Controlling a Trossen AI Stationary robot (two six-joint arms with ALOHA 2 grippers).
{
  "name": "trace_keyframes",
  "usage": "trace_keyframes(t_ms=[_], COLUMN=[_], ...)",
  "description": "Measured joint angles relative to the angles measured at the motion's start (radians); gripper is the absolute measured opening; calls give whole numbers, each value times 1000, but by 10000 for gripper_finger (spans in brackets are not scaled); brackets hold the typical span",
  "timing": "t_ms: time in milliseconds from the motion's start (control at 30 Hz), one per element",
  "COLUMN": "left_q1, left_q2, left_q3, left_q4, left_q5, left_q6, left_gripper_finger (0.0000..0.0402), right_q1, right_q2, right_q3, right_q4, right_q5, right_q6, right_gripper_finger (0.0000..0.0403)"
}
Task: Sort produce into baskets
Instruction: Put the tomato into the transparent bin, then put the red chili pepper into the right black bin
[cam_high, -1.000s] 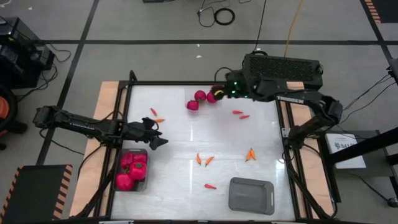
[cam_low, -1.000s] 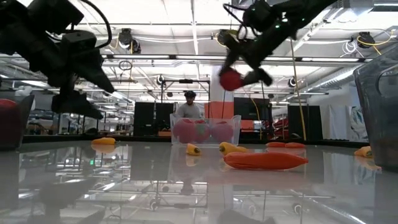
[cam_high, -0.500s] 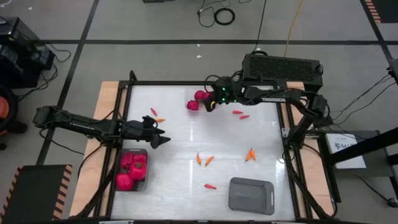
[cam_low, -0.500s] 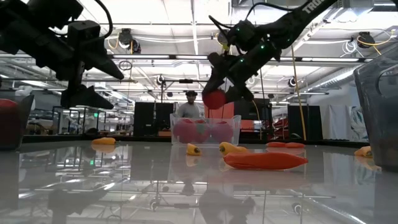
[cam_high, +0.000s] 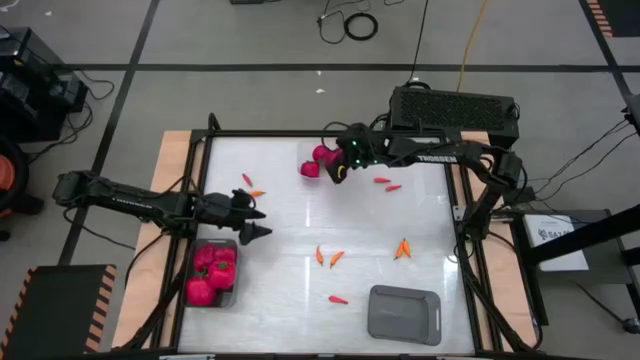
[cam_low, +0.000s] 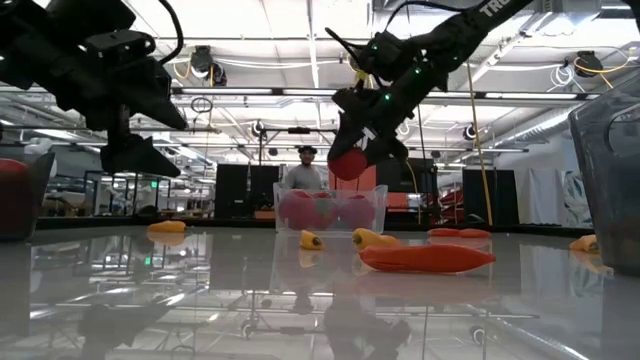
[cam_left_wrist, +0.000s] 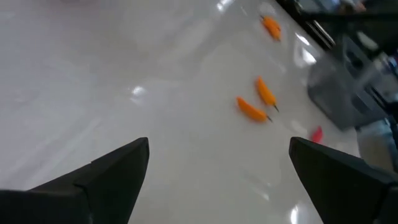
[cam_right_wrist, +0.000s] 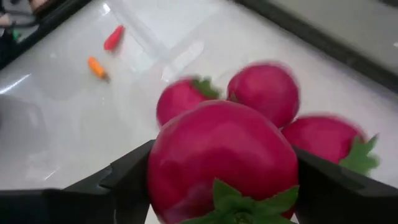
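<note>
Centrally, near the frame's top, the right gripper (cam_high: 340, 168) grasps a round red toy fruit with a green top (cam_right_wrist: 221, 163) above the clear rectangular tray (cam_low: 330, 209) of similar fruit. At left, the left gripper (cam_high: 256, 221) hovers released beside the grey rectangular bin (cam_high: 213, 272).

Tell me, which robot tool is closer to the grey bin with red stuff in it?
Left. The left tool hovers just beyond the grey bin's corner; the right tool is far across the table, holding a red radish.

right gripper (cam_high: 338, 172) holds a radish (cam_low: 346, 163) above the clear tray (cam_low: 331, 210).
</note>
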Motion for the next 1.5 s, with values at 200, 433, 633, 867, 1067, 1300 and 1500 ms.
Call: trace_keyframes(t_ms=[200,433,633,867,1067,1300,1500], left_q1=[0,0,-1,-1,-1,-1,1], left_q2=[0,0,0,0,0,0,0], left_q3=[0,0,0,0,0,0,0], left_q4=[-34,-51,-67,-67,-62,-61,-40], left_q5=[63,153,163,163,109,-4,-107], left_q6=[146,242,248,248,147,12,-100], left_gripper_finger=[390,390,390,390,390,390,390], right_q1=[-1,-12,-46,-84,-90,-89,-76], right_q2=[46,101,133,141,141,135,89], right_q3=[135,168,168,170,221,388,438], right_q4=[-115,-104,-90,-68,-139,-506,-844], right_q5=[5,-92,-189,-177,-175,-174,-133], right_q6=[-26,-7,89,123,69,32,-126], right_gripper_finger=[296,296,316,355,356,354,334])
